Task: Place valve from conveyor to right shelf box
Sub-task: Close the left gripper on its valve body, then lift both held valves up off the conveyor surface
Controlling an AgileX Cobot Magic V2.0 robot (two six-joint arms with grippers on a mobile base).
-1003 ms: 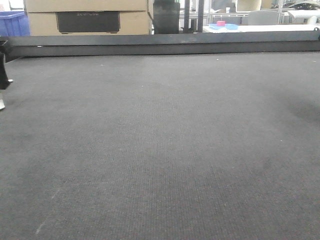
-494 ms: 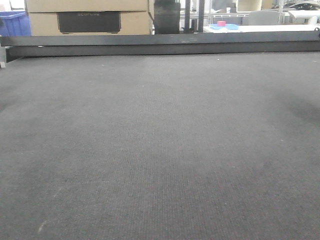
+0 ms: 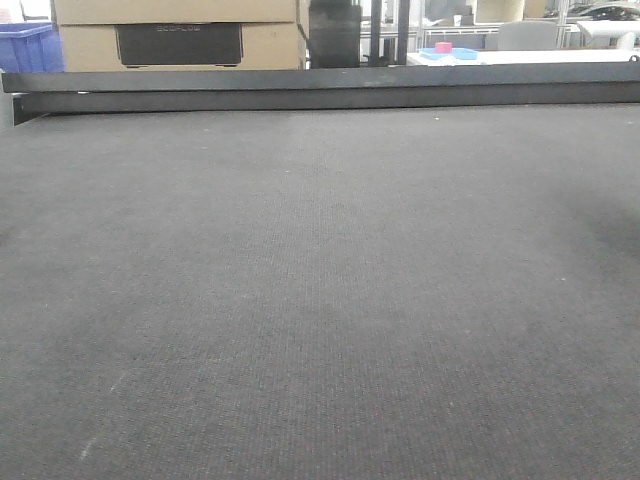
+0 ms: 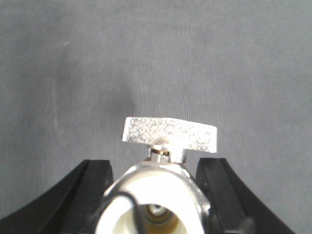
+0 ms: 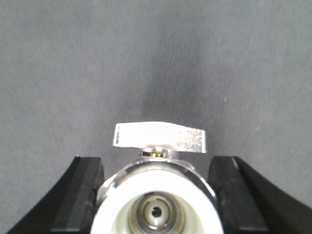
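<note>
In the front-facing view the conveyor (image 3: 320, 300) fills nearly the whole frame, its dark grey woven belt running up to the black rail (image 3: 320, 88) that crosses from 9 to 3 o'clock near the top edge. Beyond the rail, towards 11 o'clock, stand cardboard boxes (image 3: 180, 35) with a dark panel on the front, and a blue bin (image 3: 30, 48) sits at the 10 o'clock corner. At about 1 o'clock, far back, a small pink object (image 3: 443, 47) rests on a blue dish (image 3: 452, 54). In the left wrist view the left gripper (image 4: 155, 183) hangs over the grey belt with its two black fingers (image 4: 95, 178) rising at 7 and 5 o'clock. They are drawn in against the sides of the left-hand valve (image 4: 156, 200), a chrome body with a white-rimmed opening facing the camera at 6 o'clock. Its flat silver handle (image 4: 169, 135) lies crosswise just above the body, near the middle of the frame. In the right wrist view the right gripper (image 5: 156, 187) shows the same pose: black fingers (image 5: 85, 185) at 7 and 5 o'clock pressed to either side of the right-hand valve (image 5: 156, 195). That one is chrome with a white ring around a metal bore at 6 o'clock, and a bright silver lever (image 5: 160, 136) lies across it, with belt behind
</note>
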